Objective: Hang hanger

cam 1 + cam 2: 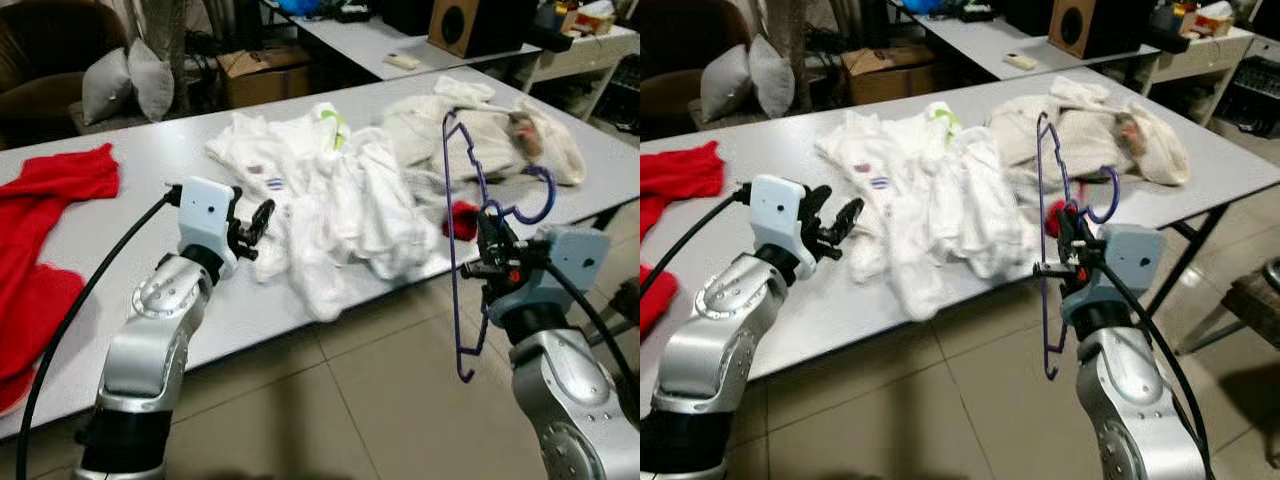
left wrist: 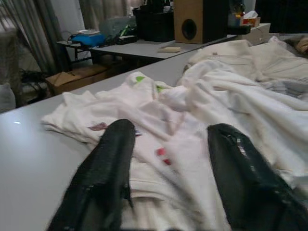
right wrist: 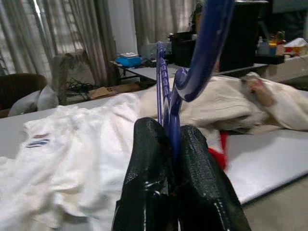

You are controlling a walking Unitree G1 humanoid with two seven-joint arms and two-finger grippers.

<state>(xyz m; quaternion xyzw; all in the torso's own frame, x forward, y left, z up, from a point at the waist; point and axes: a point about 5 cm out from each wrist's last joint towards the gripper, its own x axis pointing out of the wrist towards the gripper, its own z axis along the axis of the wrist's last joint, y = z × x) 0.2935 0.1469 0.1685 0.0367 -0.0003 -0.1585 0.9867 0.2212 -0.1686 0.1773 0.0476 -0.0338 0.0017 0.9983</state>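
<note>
Red cloth (image 1: 50,240) lies on the left end of the grey tabletop (image 1: 150,145). Right of it, the left gripper (image 1: 262,222) hovers low over the tabletop at the left margin of the heap of white garments (image 1: 330,200); in the left wrist view its jaws stand wide apart with nothing between them, pointing into the white fabric. A cream garment (image 1: 480,125) lies further right and farther back, with a small red item (image 1: 462,220) near the tabletop's near edge.

At the right, the right gripper (image 1: 492,258) has its jaws pinched narrow on the blue hanger (image 1: 460,270), gripping just below the hook (image 1: 535,195). The hanger is in the air at the near edge of the tabletop, its long axis close to vertical, with one end rising above the cream garment and the other dropping below the tabletop toward the tiled floor (image 1: 370,400).

So the task's thing is already in the right arm's grip, and the left jaws are well apart from it, across the white heap. No rail or rod can be made out, so the right arm would likely have to carry the hook to one elsewhere.
</note>
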